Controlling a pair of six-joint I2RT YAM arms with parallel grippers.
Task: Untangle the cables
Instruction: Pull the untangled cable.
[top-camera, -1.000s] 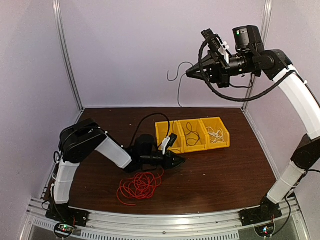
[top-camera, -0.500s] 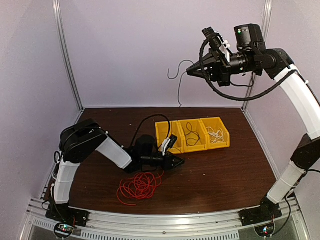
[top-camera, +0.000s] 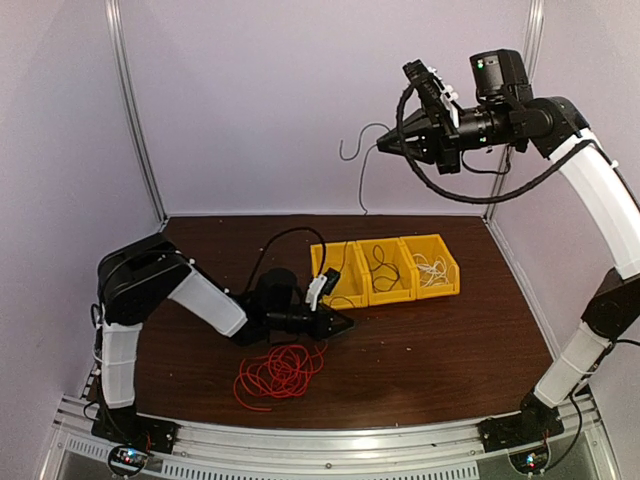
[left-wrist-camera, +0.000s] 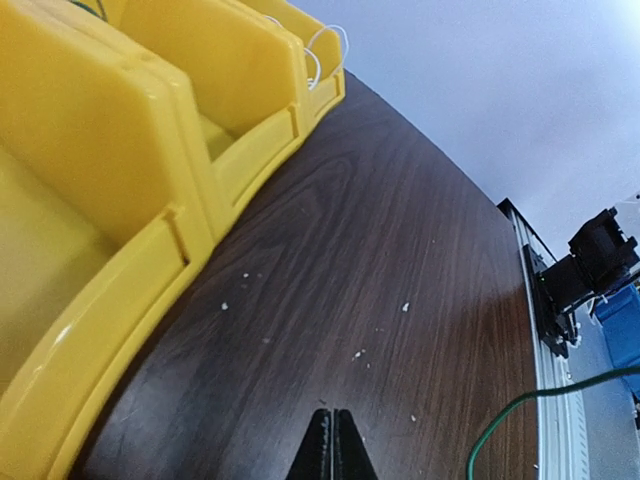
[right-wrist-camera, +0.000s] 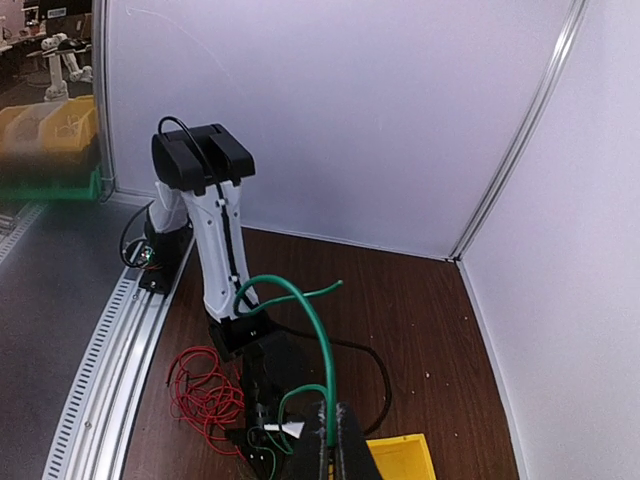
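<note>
Red and thin, the longest cable (top-camera: 280, 372) lay in a loose coil on the dark wood-grain table (top-camera: 450, 340), close to the near edge. Just beyond the coil, the left gripper (top-camera: 345, 323) sat low over the table with its jaws pressed together and nothing between them, its tip just short of a row of three yellow plastic bins (top-camera: 400, 292). The middle bin held a coiled green cable (top-camera: 381, 268) and the right bin a tangle of white cable (top-camera: 432, 268). Farther back and high above the table, the right gripper (top-camera: 381, 148) had its jaws clamped on a thin green wire (right-wrist-camera: 324, 358). The wire looked dark from above and hung down in front of the rear wall.
</note>
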